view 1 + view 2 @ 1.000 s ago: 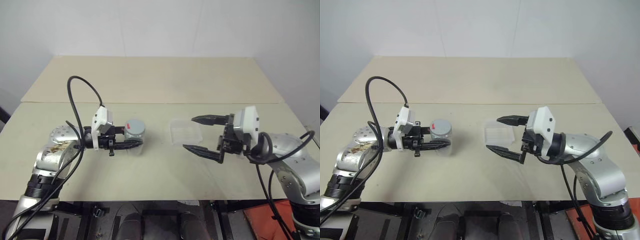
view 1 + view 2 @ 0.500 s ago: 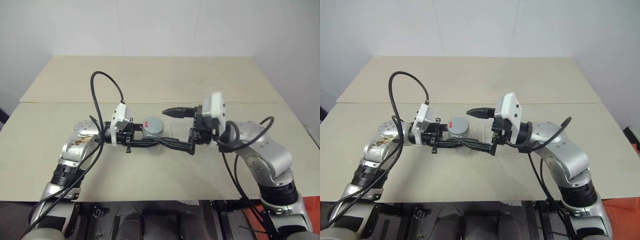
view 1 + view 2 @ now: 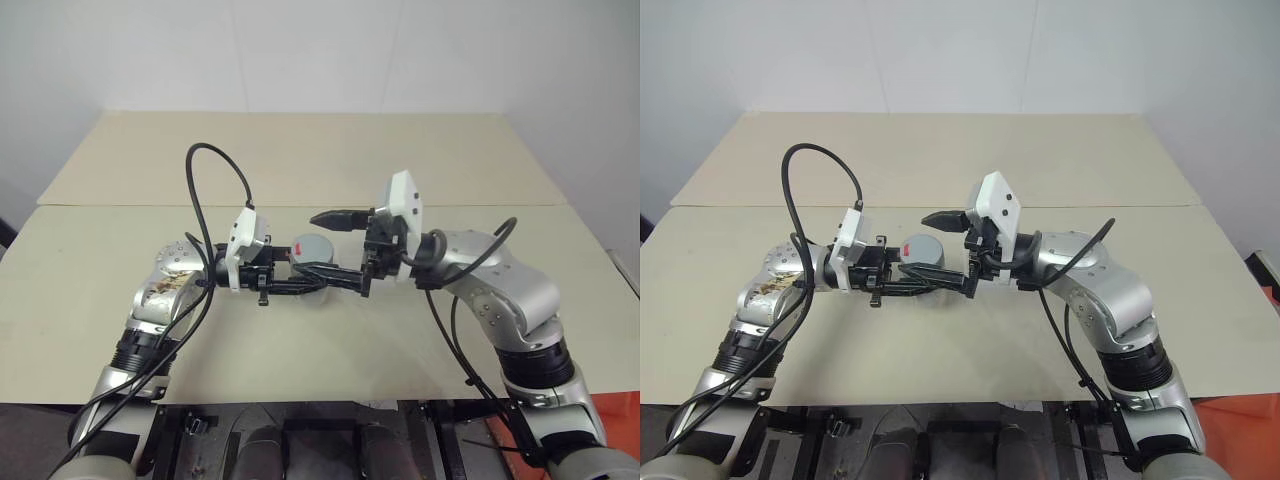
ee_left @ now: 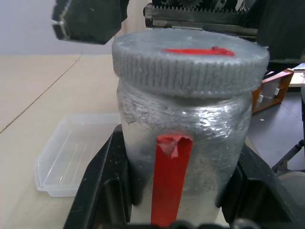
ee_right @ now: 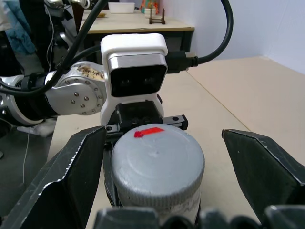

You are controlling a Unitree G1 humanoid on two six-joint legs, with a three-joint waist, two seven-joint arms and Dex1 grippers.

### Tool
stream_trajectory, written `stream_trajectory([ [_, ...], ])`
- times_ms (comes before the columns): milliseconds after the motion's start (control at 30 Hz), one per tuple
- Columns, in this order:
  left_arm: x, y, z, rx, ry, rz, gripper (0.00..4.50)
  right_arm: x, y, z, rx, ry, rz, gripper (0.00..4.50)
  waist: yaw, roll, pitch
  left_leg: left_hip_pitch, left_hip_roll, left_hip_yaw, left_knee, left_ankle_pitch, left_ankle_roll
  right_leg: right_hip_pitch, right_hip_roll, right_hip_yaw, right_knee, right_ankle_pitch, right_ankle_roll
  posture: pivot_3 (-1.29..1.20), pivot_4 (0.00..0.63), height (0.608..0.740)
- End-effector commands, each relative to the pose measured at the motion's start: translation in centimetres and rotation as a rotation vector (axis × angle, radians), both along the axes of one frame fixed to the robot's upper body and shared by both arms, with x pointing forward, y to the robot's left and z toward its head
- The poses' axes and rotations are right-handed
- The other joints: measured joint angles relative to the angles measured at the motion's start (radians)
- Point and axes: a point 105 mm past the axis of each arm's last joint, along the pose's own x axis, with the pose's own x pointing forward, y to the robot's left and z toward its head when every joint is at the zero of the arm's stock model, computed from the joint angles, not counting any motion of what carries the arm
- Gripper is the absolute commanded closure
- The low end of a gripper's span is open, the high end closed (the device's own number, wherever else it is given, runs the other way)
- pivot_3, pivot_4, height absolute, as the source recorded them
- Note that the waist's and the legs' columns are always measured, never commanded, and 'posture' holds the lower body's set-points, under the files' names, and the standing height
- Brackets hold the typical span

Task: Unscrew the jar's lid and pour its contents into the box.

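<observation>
Clamping the jar (image 4: 183,143) between its two black fingers, the left gripper (image 3: 300,285) holds it upright above the table (image 3: 300,170), with the lid (image 5: 157,160) screwed on. From the left wrist view, a red tape strip runs down the jar's side, and the box (image 4: 76,155) lies on the table beyond those fingers. Reaching in from the right, the right gripper (image 3: 335,245) has its jaws spread wide, one finger on either side of the lid, apart from it.

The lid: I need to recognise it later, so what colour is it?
Silvery grey with a red tape mark, lid, best in the right wrist view.
</observation>
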Motion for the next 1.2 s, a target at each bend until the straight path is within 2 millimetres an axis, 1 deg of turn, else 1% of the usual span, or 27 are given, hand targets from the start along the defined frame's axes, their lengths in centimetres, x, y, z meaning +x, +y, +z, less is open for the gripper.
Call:
stream_trajectory([
  [33,-0.2,0.1,1.0,-0.018,-0.049,-0.002,2.59,-0.2,0.2,0.8,-0.003,-0.035,0.012,0.56,0.0,0.0,0.0,0.0,0.0,0.0,0.0,0.0,0.0,0.0,0.0,0.0,0.0,0.0,0.0,0.0,0.15,0.74],
  [133,-0.2,0.1,1.0,-0.018,-0.05,-0.002,2.59,-0.2,0.2,0.5,-0.019,-0.035,0.014,1.57,0.0,0.0,0.0,0.0,0.0,0.0,0.0,0.0,0.0,0.0,0.0,0.0,0.0,0.0,0.0,0.0,0.15,0.74],
  [167,-0.2,0.0,1.0,-0.019,-0.051,-0.002,2.59,-0.2,0.2,0.4,-0.025,-0.035,0.015,1.74,0.0,0.0,0.0,0.0,0.0,0.0,0.0,0.0,0.0,0.0,0.0,0.0,0.0,0.0,0.0,0.0,0.15,0.74],
  [367,-0.4,-0.1,1.4,-0.02,-0.058,-0.026,2.59,-0.2,0.2,0.1,-0.041,-0.044,0.052,1.74,0.0,0.0,0.0,0.0,0.0,0.0,0.0,0.0,0.0,0.0,0.0,0.0,0.0,0.0,0.0,0.0,0.15,0.74],
  [500,-1.3,0.0,1.4,-0.008,-0.051,-0.096,2.59,-1.2,0.6,0.4,-0.038,-0.089,0.277,1.74,-0.001,0.0,0.0,0.0,0.0,0.0,0.0,0.0,0.0,0.0,0.0,0.0,0.0,0.0,0.0,0.0,0.15,0.74],
  [700,-3.0,0.1,1.4,0.029,-0.058,-0.215,2.59,-0.8,0.4,0.4,-0.108,-0.116,0.585,1.74,-0.003,0.0,0.0,0.001,0.001,0.0,0.0,0.0,0.0,0.0,0.001,0.0,0.0,0.0,0.0,0.0,0.15,0.74],
  [800,-3.5,0.1,1.4,0.035,-0.061,-0.236,2.59,-0.7,0.9,0.1,-0.156,-0.126,0.681,1.74,-0.003,0.001,0.0,0.0,0.001,0.0,0.0,0.0,0.0,0.0,0.001,0.0,0.001,0.0,0.0,0.0,0.15,0.74],
  [933,-3.5,-0.1,1.3,0.024,-0.064,-0.218,2.59,0.2,2.4,-0.9,-0.21,-0.144,0.706,1.74,-0.006,0.001,0.0,0.001,0.001,0.0,0.0,0.0,0.0,0.0,0.001,0.0,0.002,0.0,0.0,0.0,0.15,0.74],
  [1033,-3.7,0.1,1.1,0.022,-0.059,-0.195,2.59,1.0,2.9,-0.8,-0.198,-0.179,0.635,1.74,-0.006,0.001,0.001,0.001,0.001,0.0,-0.001,0.0,0.0,-0.001,0.001,-0.001,0.003,0.0,0.0,0.0,0.15,0.74],
  [1100,-3.6,0.5,1.0,0.025,-0.056,-0.17,2.59,1.5,2.8,-0.3,-0.167,-0.192,0.567,1.02,-0.002,0.001,0.001,0.0,0.001,0.0,0.0,0.0,0.0,-0.001,0.0,-0.001,0.004,0.0,0.0,0.0,0.15,0.74],
  [1133,-3.5,0.8,0.9,0.025,-0.052,-0.156,2.59,1.7,2.7,-0.1,-0.157,-0.2,0.537,0.82,0.001,0.001,0.001,0.0,0.001,0.0,0.0,0.0,0.0,-0.001,0.0,-0.001,0.004,0.0,0.0,0.0,0.15,0.74],
  [1200,-3.2,1.1,0.8,0.021,-0.047,-0.12,2.59,1.5,2.1,0.7,-0.13,-0.224,0.484,0.13,0.003,0.001,0.001,-0.001,0.001,-0.001,0.0,0.0,0.0,-0.001,0.0,-0.003,0.004,0.0,0.0,0.0,0.15,0.74],
])
